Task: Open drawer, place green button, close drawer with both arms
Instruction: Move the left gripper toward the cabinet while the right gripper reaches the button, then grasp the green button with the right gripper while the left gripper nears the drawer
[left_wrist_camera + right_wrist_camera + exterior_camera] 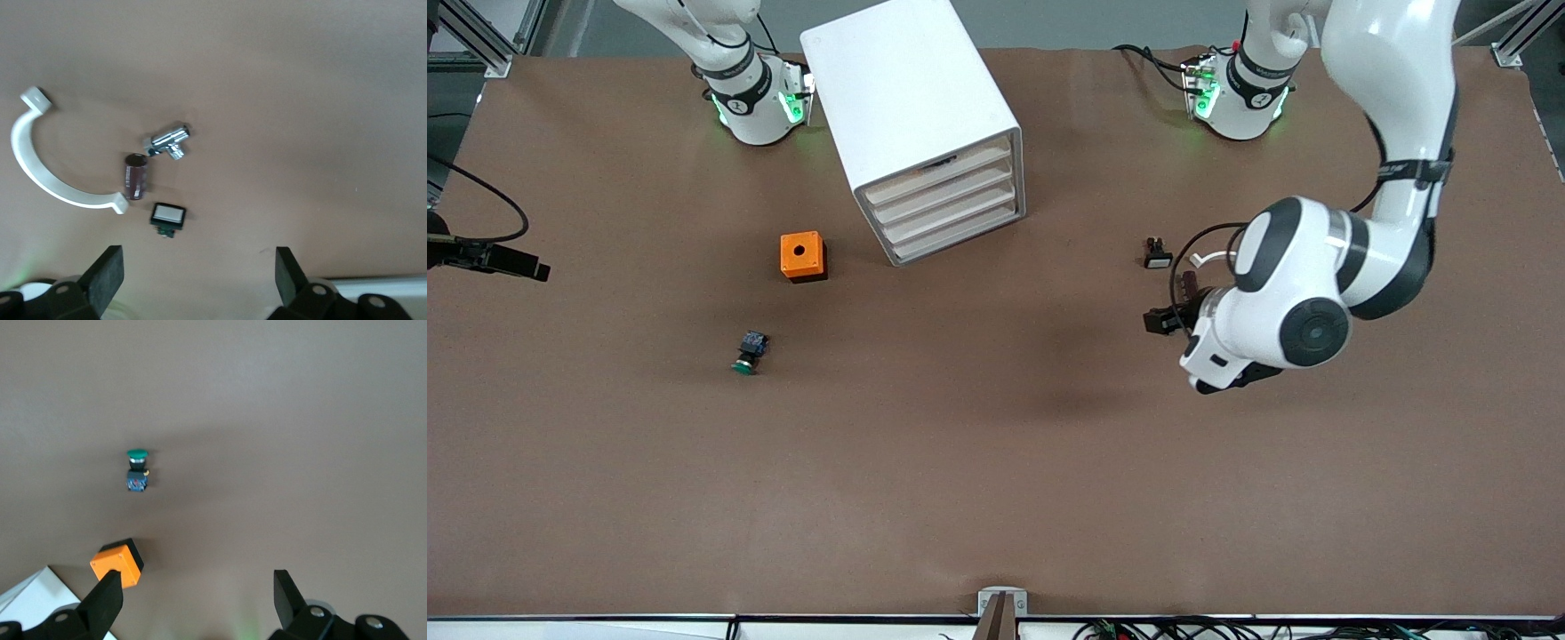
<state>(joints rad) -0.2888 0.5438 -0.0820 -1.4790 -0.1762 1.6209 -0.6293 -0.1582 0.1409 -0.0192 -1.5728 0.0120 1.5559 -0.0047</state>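
While all four fronts of the white cabinet (925, 124) look flush, the drawer (951, 206), third from the top, is not yet pulled out, so no step of the task seems done. The button (750, 351) lies on the bare table (996, 498), nearer to the front camera than the orange cube (802, 256) and toward the right arm's end of the table.

The left gripper (193, 280) hangs with its fingers wide apart and empty over a small group of parts: a black switch with a white cap (167, 217), a dark cylinder (135, 176), a metal fitting (170, 141) and a white curved clip (47, 180). The right gripper (197, 603) is also spread open and holds nothing; it is over the side edge of the table, well away from the orange cube, with the button in its sight.

What is left, I judge, is everything: opening, placing, closing.

There is much free table around the button, so an approach from above looks easy. The cabinet stands turned at an angle, and the orange cube sits just beside its front corner, which may narrow the room for pulling.
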